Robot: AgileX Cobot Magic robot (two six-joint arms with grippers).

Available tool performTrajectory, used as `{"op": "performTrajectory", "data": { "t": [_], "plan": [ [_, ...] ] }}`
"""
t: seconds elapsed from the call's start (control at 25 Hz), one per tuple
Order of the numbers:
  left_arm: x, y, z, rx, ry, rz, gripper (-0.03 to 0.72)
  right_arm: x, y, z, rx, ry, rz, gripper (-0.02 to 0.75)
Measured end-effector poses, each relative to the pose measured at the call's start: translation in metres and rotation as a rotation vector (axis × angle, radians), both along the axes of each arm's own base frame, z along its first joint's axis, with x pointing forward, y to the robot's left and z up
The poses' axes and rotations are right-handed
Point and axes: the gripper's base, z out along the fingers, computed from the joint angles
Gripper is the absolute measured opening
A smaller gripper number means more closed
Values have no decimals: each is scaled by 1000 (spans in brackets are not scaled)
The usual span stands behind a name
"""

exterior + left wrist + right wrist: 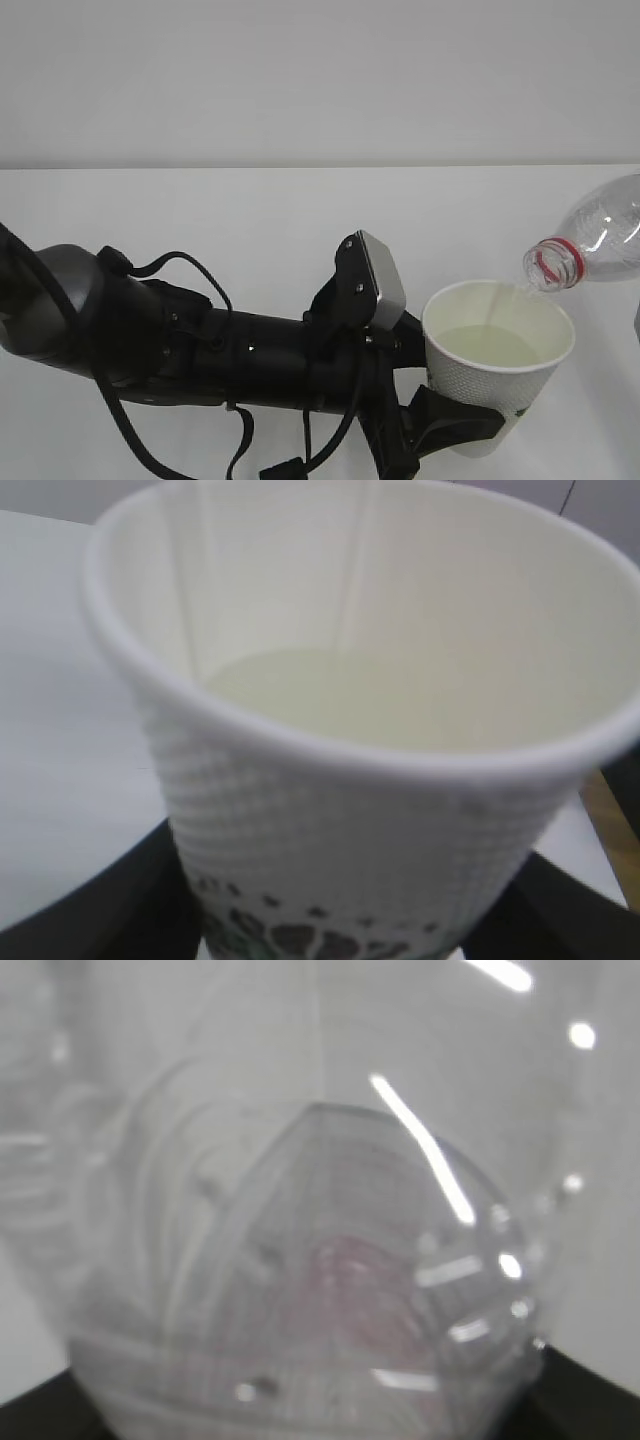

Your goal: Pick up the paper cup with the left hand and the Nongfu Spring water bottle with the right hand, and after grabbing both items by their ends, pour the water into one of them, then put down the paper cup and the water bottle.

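The white dimpled paper cup (492, 392) is held upright near the table's right, with my left gripper (478, 430) shut on its lower wall. The left wrist view shows the paper cup (360, 810) between black fingers (85, 905), with pale water (400, 695) inside. The clear Nongfu Spring water bottle (600, 232) lies tilted, its red-ringed mouth just over the cup's far rim, and a thin stream of water (495, 300) falls into the cup. In the right wrist view the bottle (330, 1240) fills the frame, with my right gripper (315, 1422) shut on its base end. The right hand is outside the exterior view.
The white table (250, 230) runs back to a plain white wall. My left arm (200, 345), with its cables and grey camera box (380, 280), stretches across the front left.
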Motion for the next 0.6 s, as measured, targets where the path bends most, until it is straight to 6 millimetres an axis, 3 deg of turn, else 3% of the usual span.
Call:
{"op": "performTrajectory", "data": {
  "t": [0.6],
  "plan": [
    [0,0,0,0,0,0,499,0,0,0,-1,0,-2,485]
  ]
}}
